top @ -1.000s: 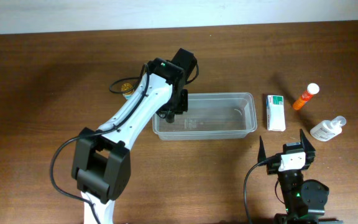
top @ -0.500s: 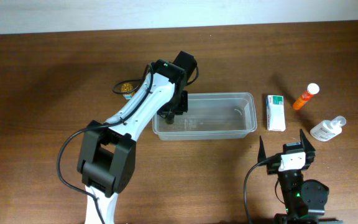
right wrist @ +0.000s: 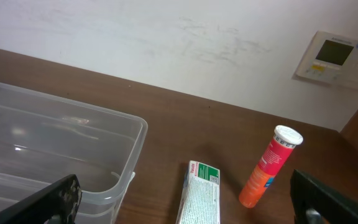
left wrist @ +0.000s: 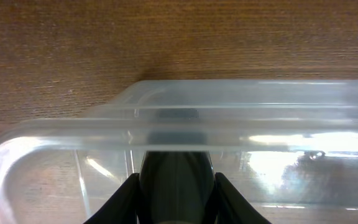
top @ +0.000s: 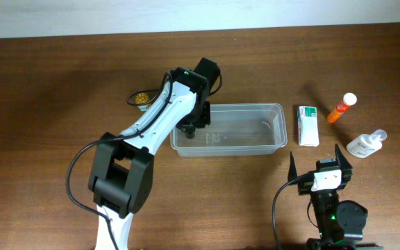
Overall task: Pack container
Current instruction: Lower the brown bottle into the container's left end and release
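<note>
a brown wooden counter (top: 47, 104) carries everything. toward its right side a white box (top: 307, 125) with green print lies flat, its long side running front to back. just right of it and a little further back is an orange tube (top: 342, 107) with a white cap; in the right wrist view it stands cap up. nearer the front, near the tube but apart from it, is a clear bottle (top: 365, 144) with a white top; whether it stands or lies cannot be told. left of centre sits a small round gold thing (top: 141, 98), too small to identify. behind the counter rises a pale wall (right wrist: 166, 43) bearing a small white panel (right wrist: 332, 55) with a display.
</note>
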Robot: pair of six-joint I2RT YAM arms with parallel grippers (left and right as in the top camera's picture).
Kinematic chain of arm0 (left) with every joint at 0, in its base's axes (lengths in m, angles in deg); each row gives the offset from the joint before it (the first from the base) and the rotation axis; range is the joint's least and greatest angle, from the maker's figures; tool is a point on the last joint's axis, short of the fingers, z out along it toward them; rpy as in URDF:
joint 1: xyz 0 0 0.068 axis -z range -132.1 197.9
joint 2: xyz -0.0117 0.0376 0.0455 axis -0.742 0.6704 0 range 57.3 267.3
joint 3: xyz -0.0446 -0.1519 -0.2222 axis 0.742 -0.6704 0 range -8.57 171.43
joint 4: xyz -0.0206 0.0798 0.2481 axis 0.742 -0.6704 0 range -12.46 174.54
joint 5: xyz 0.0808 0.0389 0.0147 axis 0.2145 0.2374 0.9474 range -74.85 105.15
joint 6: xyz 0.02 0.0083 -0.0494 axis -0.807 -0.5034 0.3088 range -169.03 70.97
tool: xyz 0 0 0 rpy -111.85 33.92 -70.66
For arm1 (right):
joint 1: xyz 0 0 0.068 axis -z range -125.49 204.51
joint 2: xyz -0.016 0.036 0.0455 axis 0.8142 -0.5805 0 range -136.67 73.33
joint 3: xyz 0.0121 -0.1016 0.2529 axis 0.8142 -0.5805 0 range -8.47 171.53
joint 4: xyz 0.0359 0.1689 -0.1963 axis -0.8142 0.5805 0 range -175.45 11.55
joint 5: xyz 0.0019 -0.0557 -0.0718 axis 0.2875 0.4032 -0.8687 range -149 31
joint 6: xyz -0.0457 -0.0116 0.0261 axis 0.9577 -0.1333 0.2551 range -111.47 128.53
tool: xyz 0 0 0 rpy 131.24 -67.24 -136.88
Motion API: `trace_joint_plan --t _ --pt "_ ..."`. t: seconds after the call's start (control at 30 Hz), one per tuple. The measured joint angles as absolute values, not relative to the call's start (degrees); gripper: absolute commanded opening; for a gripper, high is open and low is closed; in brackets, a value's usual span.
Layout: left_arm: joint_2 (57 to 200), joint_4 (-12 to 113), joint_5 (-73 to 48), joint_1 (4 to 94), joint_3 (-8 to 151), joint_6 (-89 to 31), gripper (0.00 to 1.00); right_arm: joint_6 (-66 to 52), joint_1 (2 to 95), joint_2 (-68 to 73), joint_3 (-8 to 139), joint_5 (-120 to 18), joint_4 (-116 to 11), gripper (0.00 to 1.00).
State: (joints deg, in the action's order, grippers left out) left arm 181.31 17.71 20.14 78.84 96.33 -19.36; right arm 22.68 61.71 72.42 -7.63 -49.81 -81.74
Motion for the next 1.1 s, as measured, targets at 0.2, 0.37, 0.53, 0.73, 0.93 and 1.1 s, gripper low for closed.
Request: trace_joint_plan --t 0.2,0.37,0.53,0.73,0.93,1.1 --pt "182.4 17.7 20.1 78.9 96.3 -19.4 0.14 22.7 61.7 72.4 -7.6 -49.8 -81.7 0.98" --pt "182.4 17.7 20.1 78.8 96.3 -19.4 0.28 22.7 61.7 72.4 -7.6 -49.8 -81.7 0.98" --pt "182.5 16.7 20.1 78.8 96.3 -19.3 0.56 22.7 61.7 72.4 -7.6 -49.8 -81.7 0.98" --pt "182.5 16.2 20.1 78.1 96.3 -19.0 0.6 22.7 61.7 72.4 -7.6 -49.8 -81.7 0.98" --pt "182.5 15.4 20.1 78.1 96.7 -19.0 0.61 22.7 61.7 72.4 -7.6 -49.8 -81.7 0.98" --pt "182.5 12.0 20.1 78.0 102.4 -19.4 0.62 22.7 61.7 72.4 -7.6 -49.8 -81.7 0.98"
